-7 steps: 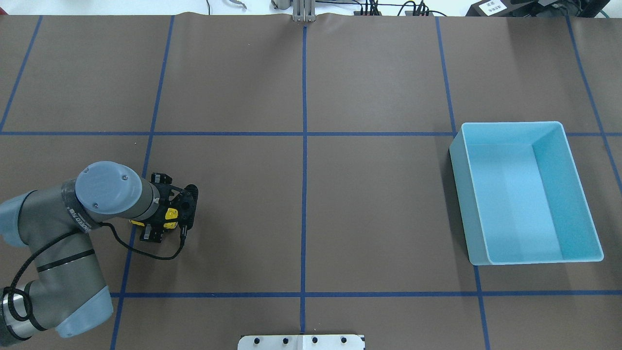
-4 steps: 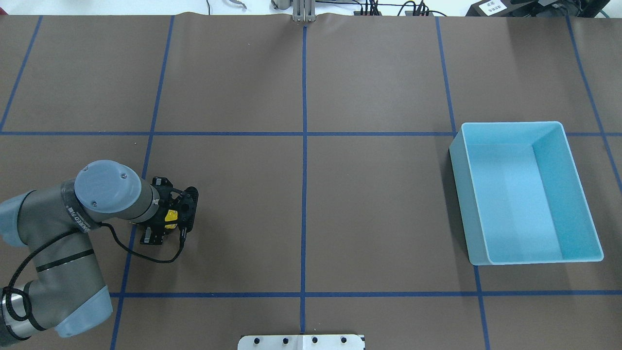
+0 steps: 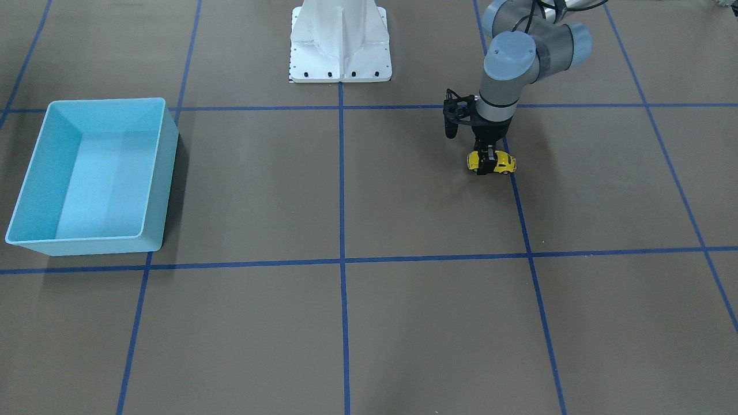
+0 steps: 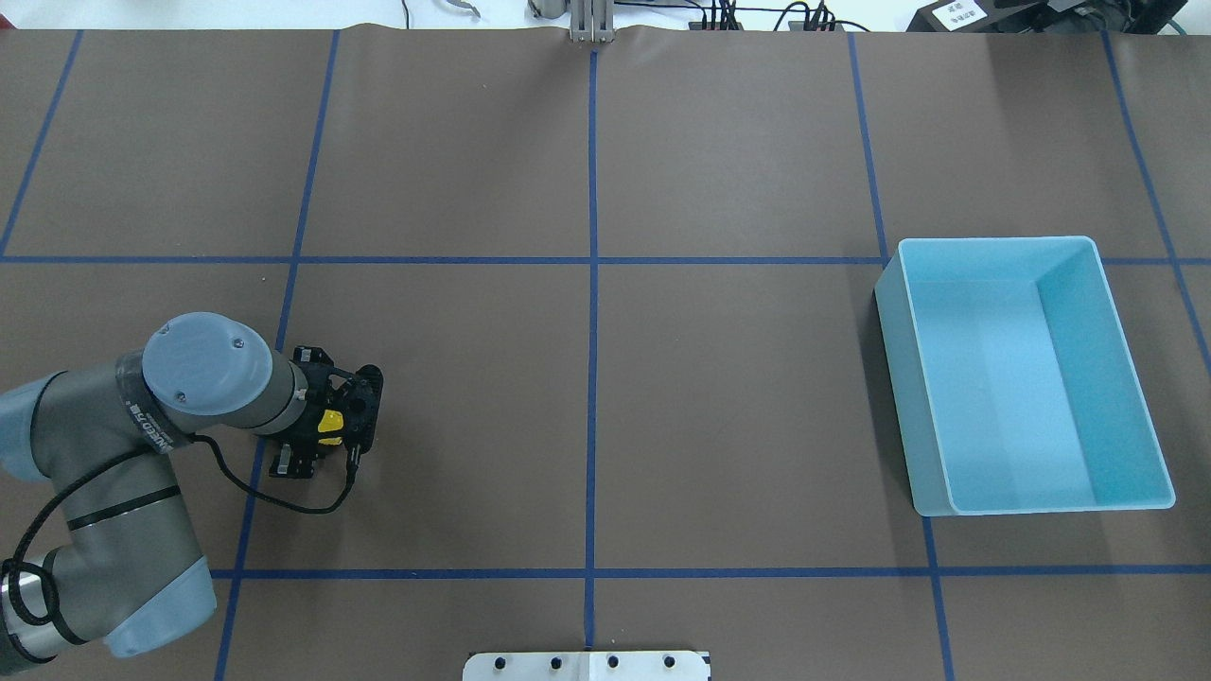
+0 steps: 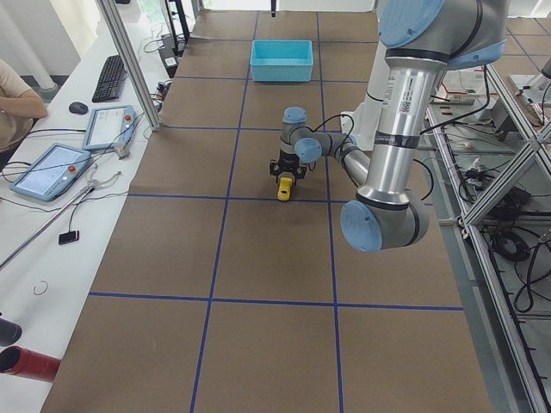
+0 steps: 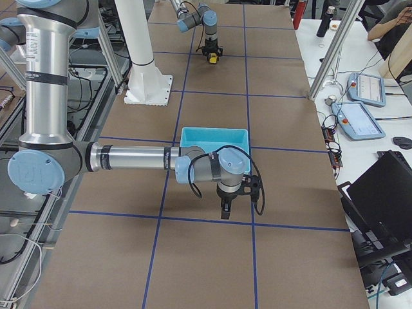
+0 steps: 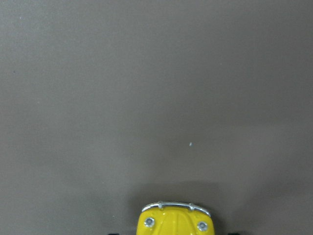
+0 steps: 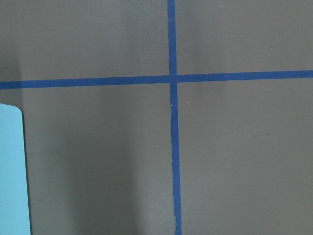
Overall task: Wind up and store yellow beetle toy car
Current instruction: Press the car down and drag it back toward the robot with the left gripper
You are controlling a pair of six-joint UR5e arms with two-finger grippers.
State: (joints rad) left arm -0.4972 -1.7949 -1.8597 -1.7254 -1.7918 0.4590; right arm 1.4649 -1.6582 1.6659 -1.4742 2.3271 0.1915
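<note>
As it hangs over the matte table (image 3: 403, 196), the left gripper (image 3: 489, 165) is closing on the glossy (rounded) yellow beetle toy car (image 3: 505, 163).

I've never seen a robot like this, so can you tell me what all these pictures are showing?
It's a robot with two arms at a brown table, photographed from several spots: above, across the table, each end, plus tiny cameras on both wrists. The left end effector, its two-finger pincher, is closing around a yellow beetle toy car. A light blue bin sits far from the car. The right end effector hangs beside the bin; whether it's open, I can't tell.
</note>
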